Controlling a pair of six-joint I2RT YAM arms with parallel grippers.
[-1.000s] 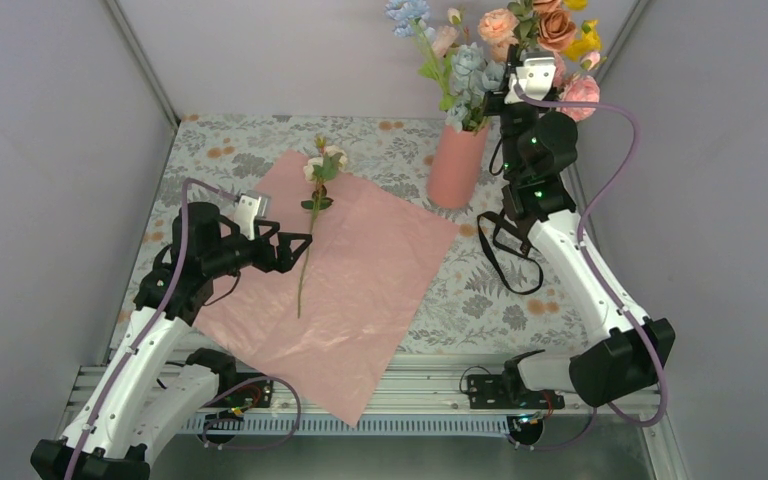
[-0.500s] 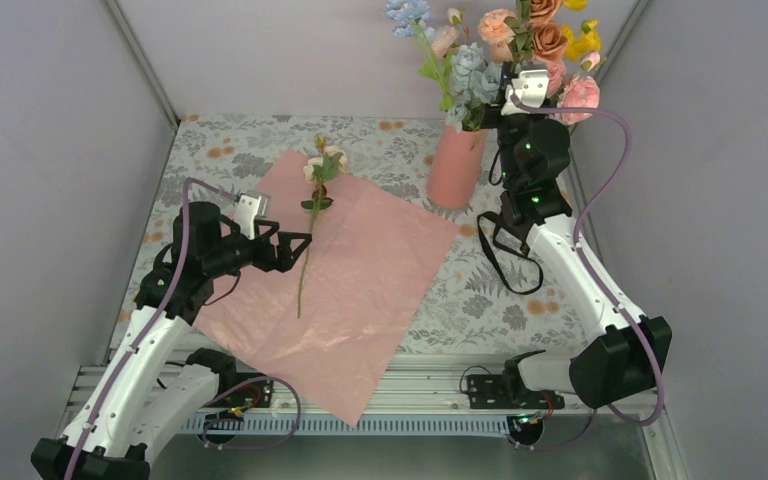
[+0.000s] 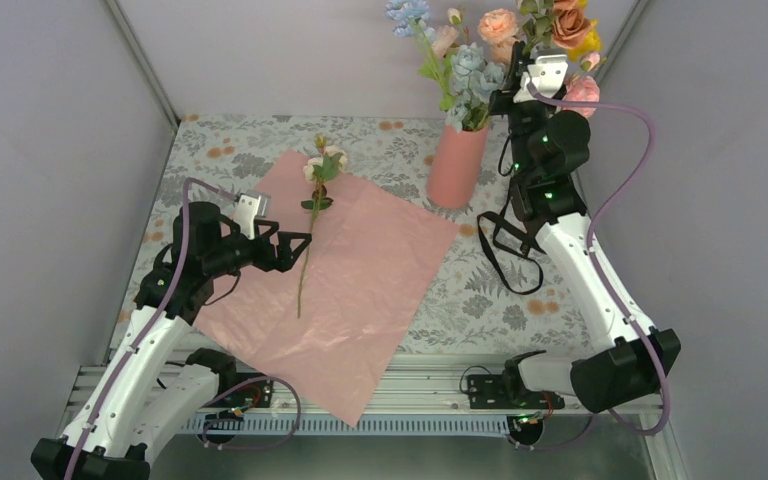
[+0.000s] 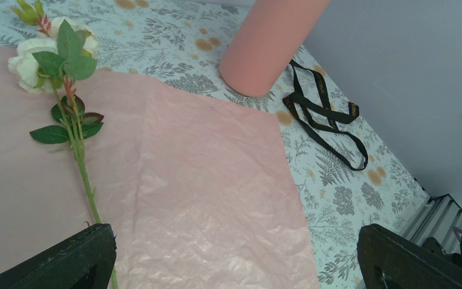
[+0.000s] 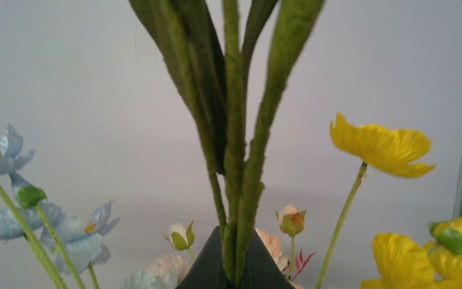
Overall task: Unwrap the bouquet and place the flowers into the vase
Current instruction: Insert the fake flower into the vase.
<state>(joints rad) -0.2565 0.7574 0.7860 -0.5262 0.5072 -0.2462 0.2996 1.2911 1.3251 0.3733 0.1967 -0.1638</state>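
The vase [image 4: 269, 43] is cut off by the left wrist view's top edge.

Plain grey-lilac walls [image 3: 50, 120] around a floral-print tablecloth [image 3: 390, 150]; metal rail [image 3: 430, 400], perhaps aluminium.

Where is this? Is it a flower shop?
Probably a robot lab booth, not a shop: plain grey walls box in one small table, and a left arm and right arm are bolted to a metal rail at its near edge.

Lab booth: grey panels [image 3: 50, 150], aluminium rails [image 3: 144, 65]
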